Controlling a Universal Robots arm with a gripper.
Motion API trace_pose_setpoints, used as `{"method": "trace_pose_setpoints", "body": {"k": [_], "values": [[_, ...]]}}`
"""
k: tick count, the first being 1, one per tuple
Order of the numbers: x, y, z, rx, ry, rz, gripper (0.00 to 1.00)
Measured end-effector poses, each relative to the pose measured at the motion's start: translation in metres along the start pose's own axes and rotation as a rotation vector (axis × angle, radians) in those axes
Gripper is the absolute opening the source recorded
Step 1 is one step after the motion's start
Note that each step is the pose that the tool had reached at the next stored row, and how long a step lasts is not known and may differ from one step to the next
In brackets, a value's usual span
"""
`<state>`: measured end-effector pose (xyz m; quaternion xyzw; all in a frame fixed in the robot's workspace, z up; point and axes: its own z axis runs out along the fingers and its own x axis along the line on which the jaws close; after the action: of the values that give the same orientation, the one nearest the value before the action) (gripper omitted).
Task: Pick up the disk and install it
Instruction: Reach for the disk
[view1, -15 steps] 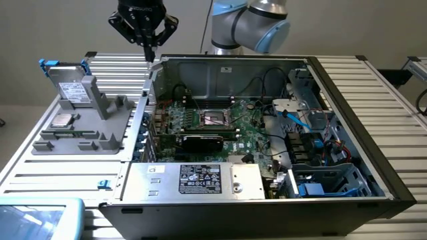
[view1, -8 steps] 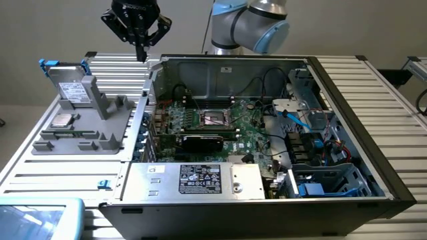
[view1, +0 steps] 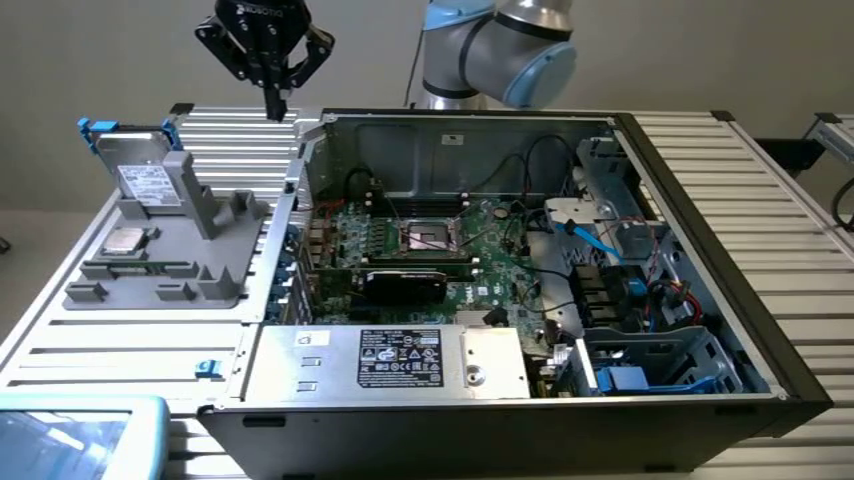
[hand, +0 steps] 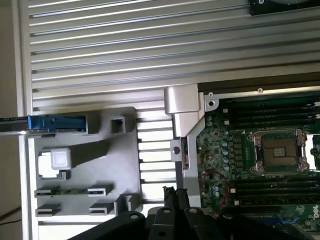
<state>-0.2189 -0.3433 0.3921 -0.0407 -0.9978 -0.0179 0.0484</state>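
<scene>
disk (view1: 140, 170) (upright) apart from gripper (view1: 278, 112)

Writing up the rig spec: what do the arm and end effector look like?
Arm: silver-grey tubular links, light-blue joint cap. End effector: black, jointed linkages tapering to narrow tips, pale lettering on the body reading ROBOTIQ.

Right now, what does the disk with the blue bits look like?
The disk is a flat silver-grey metal slab with a white printed label and bright blue plastic rails ending in tabs. It stands upright on edge, slotted into the grey holder at the exterior view's left. Only the holder touches it.
</scene>
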Motion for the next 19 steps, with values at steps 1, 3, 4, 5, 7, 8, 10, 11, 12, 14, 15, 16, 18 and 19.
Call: {"method": "trace_pose_setpoints", "body": {"k": [1, 3, 4, 5, 7, 8, 10, 11, 12, 14, 15, 16, 18, 19], "values": [[0.002, 0.0011, 0.0005, 0.0037, -0.0047, 0.0, 0.11], [0.005, 0.0033, 0.0017, 0.0112, -0.0149, 0.001, 0.11], [0.007, 0.0044, 0.0022, 0.0151, -0.0199, 0.001, 0.11], [0.008, 0.0054, 0.0029, 0.0189, -0.025, 0.001, 0.11], [0.012, 0.0076, 0.0042, 0.0255, -0.035, 0.001, 0.11], [0.014, 0.0086, 0.0048, 0.027, -0.0381, 0.002, 0.11], [0.021, 0.0104, 0.0064, 0.0286, -0.0405, 0.001, 0.11], [0.025, 0.0112, 0.0072, 0.029, -0.0409, 0.002, 0.11], [0.029, 0.0121, 0.0079, 0.0295, -0.0409, 0.002, 0.11], [0.038, 0.0139, 0.0096, 0.0302, -0.0412, 0.002, 0.11], [0.042, 0.0147, 0.0104, 0.0305, -0.0413, 0.002, 0.11], [0.046, 0.0156, 0.0113, 0.0307, -0.0415, 0.002, 0.11], [0.055, 0.0171, 0.013, 0.0315, -0.0416, 0.002, 0.11], [0.059, 0.0178, 0.014, 0.0322, -0.0417, 0.002, 0.11]]}}
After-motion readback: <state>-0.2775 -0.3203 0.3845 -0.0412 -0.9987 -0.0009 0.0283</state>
